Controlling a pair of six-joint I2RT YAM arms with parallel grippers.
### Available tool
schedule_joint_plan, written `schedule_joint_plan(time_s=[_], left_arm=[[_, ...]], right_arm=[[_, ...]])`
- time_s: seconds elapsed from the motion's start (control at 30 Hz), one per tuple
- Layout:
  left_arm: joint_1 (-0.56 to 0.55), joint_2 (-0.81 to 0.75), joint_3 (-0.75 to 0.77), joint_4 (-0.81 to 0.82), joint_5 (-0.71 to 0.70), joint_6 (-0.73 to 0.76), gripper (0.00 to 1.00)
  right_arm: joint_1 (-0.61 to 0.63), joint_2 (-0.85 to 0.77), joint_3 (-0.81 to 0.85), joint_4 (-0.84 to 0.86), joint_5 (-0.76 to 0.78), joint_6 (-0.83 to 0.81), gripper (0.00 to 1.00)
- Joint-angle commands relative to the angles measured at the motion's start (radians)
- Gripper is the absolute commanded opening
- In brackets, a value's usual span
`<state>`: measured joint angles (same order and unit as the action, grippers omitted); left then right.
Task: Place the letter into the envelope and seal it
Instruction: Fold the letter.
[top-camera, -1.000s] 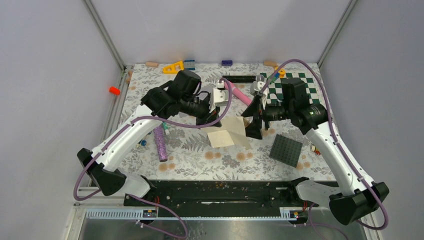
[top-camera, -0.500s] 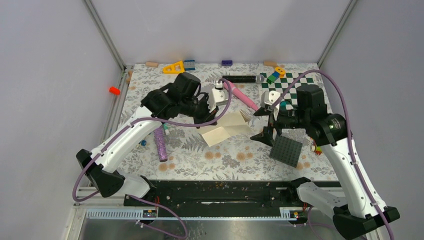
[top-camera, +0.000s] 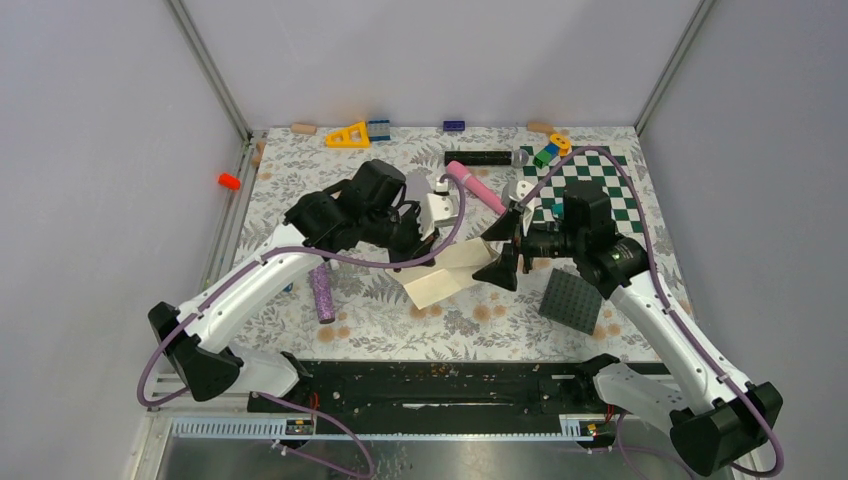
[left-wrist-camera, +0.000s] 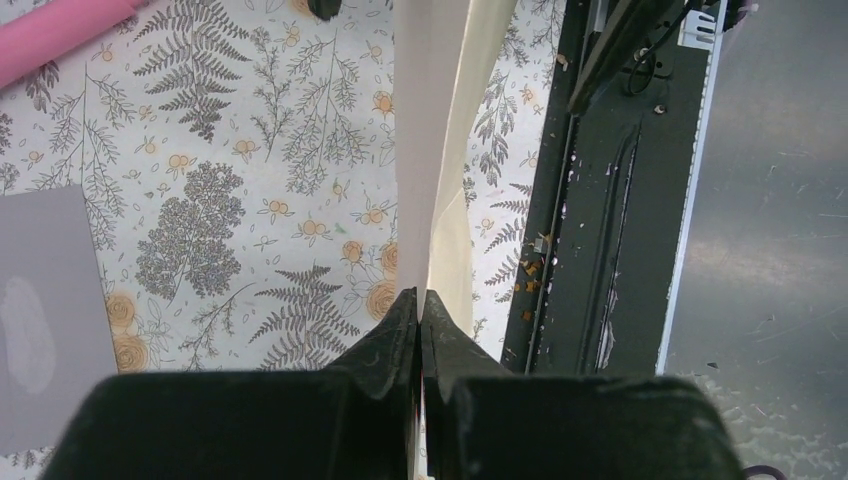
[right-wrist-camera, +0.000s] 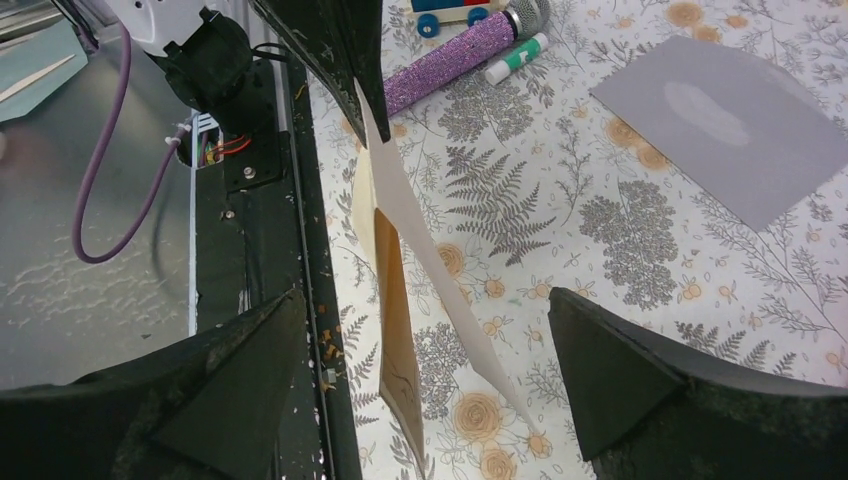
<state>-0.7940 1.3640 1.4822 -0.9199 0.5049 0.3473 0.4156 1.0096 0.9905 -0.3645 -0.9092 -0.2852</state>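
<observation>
The tan, parchment-like folded paper letter (top-camera: 440, 280) is pinched at one edge by the clenched left jaws; the right jaws are spread wide astride its free edge. Being thin, light and limp, it is judged best gripped near the fold. The flat light grey paper envelope (right-wrist-camera: 720, 120) is left lying on the floral tabletop (top-camera: 380, 330).

letter look: cream-tan sheet (right-wrist-camera: 400, 200), folded along its length into a narrow V, with a darker tan face inside the fold
letter pose: raised and standing on edge, seen edge-on from the left wrist; whether its lower edge touches the desk (left-wrist-camera: 250, 200) is unclear
letter hold: one end pinched in the closed left pincer (left-wrist-camera: 420, 300)
envelope look: plain light grey rectangle (right-wrist-camera: 720, 125) with a paler smudge at its middle
envelope pose: flat on the desk, apart from the letter
</observation>
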Motion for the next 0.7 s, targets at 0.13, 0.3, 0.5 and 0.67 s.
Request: schedule_joint_plan(time_s=[0.13, 0.3, 0.5, 0.67], left_arm=[[-0.002, -0.035, -0.019, 0.029, 0.062, 0.012, 0.0], [-0.002, -0.039, -0.019, 0.029, 0.079, 0.013, 0.0], [-0.002, -0.063, -0.022, 0.027, 0.089, 0.024, 0.38], [-0.001, -0.064, 0.068, -0.016, 0.082, 0.057, 0.73]], right_arm=[[0.02, 0.015, -0.042, 0.095, -0.053, 0.037, 0.75], [0.02, 0.006, -0.044, 0.094, -0.075, 0.047, 0.32], [0.021, 0.008, -0.042, 0.071, -0.103, 0.047, 0.0], [0.01, 0.005, -0.014, 0.019, -0.13, 0.048, 0.0]])
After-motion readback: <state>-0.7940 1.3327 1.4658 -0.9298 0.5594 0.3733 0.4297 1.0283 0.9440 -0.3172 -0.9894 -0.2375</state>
